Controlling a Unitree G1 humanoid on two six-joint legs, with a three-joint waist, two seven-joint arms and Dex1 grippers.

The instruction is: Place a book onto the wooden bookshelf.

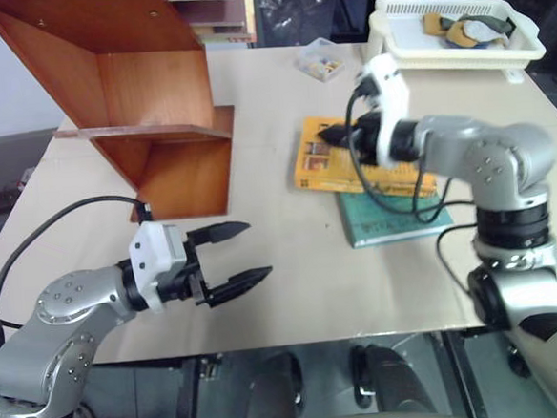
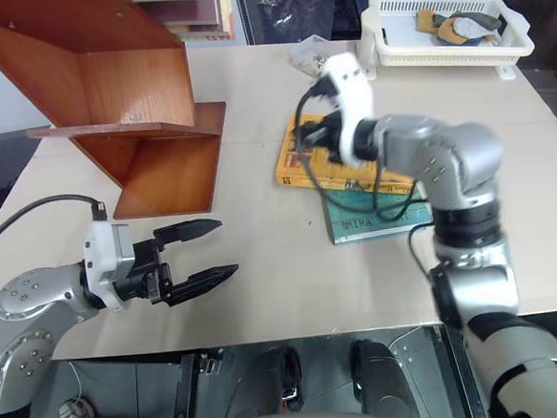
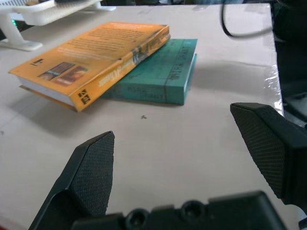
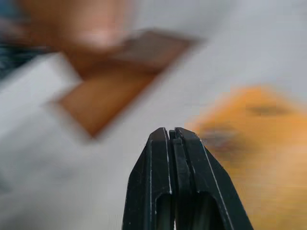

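Wide-spread left gripper [image 1: 232, 257] with ridged black fingers; glossy orange book [image 3: 96, 55] beyond

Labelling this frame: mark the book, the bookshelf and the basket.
book [image 3: 91, 52]: left wrist view, middle of its orange cover.
bookshelf [image 1: 151, 89]: left eye view, upright back panel.
basket [image 1: 459, 55]: left eye view, near white rim.

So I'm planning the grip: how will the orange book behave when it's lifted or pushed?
The orange book is a thick paperback, so probably fairly stiff, though its cover may flex. It rests partly on the teal book, tilted, so a push would likely slide it off.
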